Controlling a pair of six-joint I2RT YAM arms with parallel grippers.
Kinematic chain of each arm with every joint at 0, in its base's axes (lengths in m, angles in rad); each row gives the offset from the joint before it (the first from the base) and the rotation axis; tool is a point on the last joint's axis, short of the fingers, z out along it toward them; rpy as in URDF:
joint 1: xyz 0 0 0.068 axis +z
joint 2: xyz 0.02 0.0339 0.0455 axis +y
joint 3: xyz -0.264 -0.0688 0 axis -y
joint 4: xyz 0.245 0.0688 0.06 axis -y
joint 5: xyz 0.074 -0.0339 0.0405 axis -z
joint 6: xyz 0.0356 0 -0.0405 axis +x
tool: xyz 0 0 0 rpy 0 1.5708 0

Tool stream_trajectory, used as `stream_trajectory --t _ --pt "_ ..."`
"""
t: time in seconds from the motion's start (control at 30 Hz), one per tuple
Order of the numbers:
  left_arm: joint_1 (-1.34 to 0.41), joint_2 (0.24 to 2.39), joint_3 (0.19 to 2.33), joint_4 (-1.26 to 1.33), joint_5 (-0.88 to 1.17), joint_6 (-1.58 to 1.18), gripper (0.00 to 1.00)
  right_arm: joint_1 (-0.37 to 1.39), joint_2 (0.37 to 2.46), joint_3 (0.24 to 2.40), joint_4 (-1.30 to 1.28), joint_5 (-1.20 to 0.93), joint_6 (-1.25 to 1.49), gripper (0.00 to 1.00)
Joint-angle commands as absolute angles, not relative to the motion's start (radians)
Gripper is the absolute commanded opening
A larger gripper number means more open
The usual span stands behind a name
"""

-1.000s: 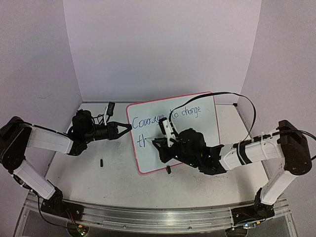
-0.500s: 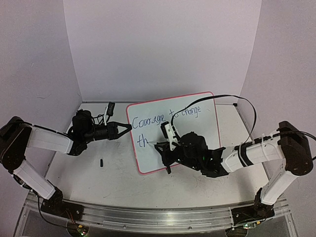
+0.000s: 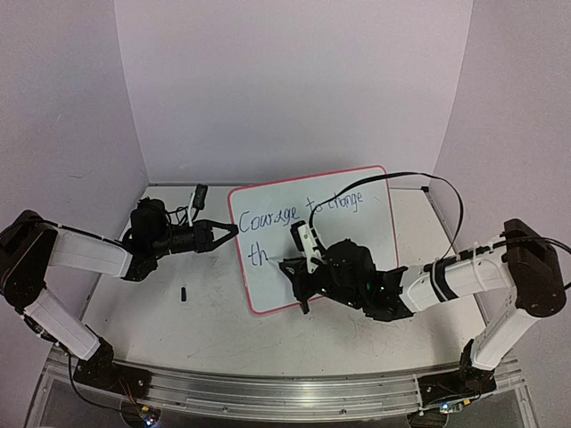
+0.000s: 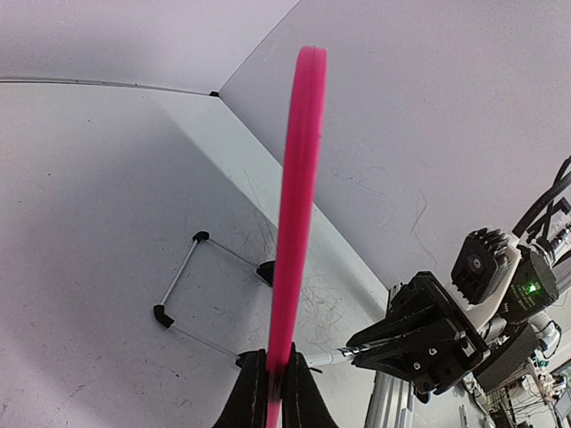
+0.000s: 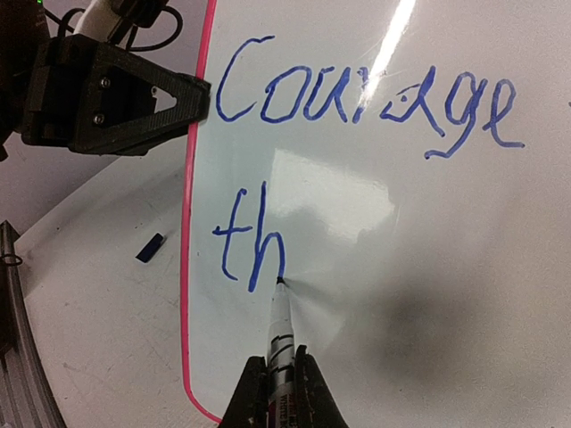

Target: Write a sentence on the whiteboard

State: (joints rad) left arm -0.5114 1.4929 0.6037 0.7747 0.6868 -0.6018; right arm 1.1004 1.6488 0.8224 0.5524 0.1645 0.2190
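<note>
1 marker [image 5: 280, 334] touches whiteboard [image 5: 428, 267].

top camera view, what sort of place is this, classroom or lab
Probably a robot lab test cell: two arms bolted to a metal rail, plain white panels around the tabletop, the right gripper holding a marker to a whiteboard clamped by the left gripper.

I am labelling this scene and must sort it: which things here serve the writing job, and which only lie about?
In use:
whiteboard, clamped at its rim by the left gripper
sentence, unfinished
marker, in the right gripper

Lying about:
small dark piece on the table
wire stand on the table
</note>
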Motion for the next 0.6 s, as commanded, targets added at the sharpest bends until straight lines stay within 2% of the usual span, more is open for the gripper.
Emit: stream_trajectory --t 0.0,0.57 --pt "-0.521 1.464 0.633 0.821 0.718 -0.633 0.0 1.099 1.602 0.849 0.527 0.173 0.214 0.0" --pt "-0.52 1.461 0.63 0.819 0.721 -0.636 0.0 1.07 1.632 0.926 0.56 0.166 0.19 0.0"
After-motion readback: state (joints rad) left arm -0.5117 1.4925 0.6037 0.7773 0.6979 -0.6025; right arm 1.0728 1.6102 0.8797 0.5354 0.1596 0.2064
